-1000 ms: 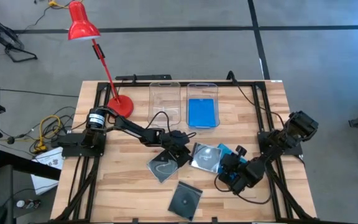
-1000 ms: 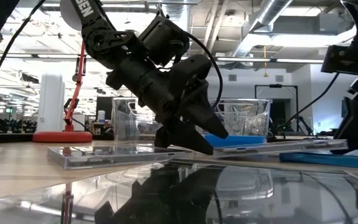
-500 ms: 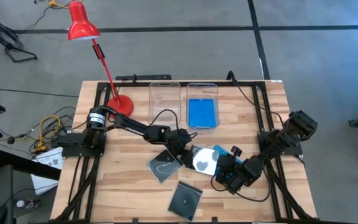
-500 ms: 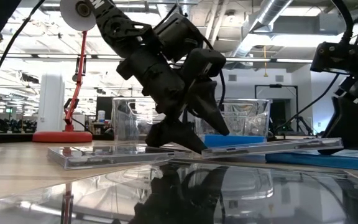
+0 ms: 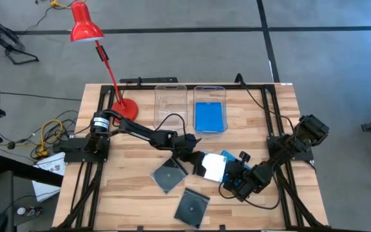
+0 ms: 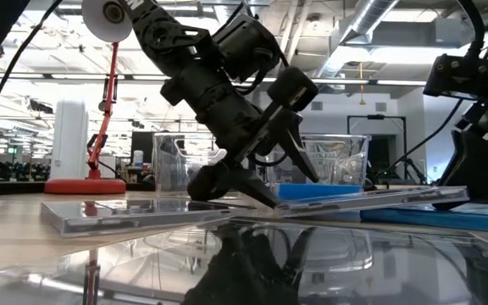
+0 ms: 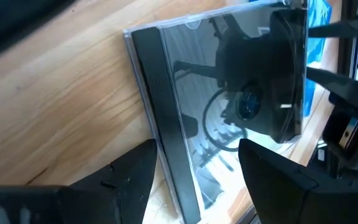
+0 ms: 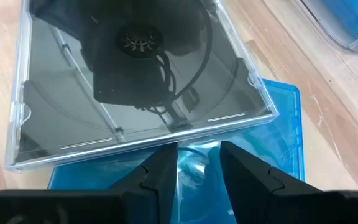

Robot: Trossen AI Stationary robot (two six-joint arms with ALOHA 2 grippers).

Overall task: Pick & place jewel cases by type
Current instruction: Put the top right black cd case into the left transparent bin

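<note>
Since a second ago, left gripper [image 5: 195, 161] has turned, jaws wide, over a clear case [image 5: 212, 166] atop the blue case [image 5: 229, 156], which right gripper [image 5: 237, 183] pinches mid-worktop [image 5: 127, 193]. No readable writing.

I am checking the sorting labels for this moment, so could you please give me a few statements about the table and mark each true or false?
1. A bright blue jewel case lies in the right-hand clear plastic bin. True.
2. The left-hand clear plastic bin holds two cases. False: it looks empty.
3. The left gripper is open at the edge of a clear jewel case. True.
4. That clear jewel case rests partly on a blue jewel case. True.
5. The red desk lamp stands at the table's right edge. False: its base is at the back left.
</note>
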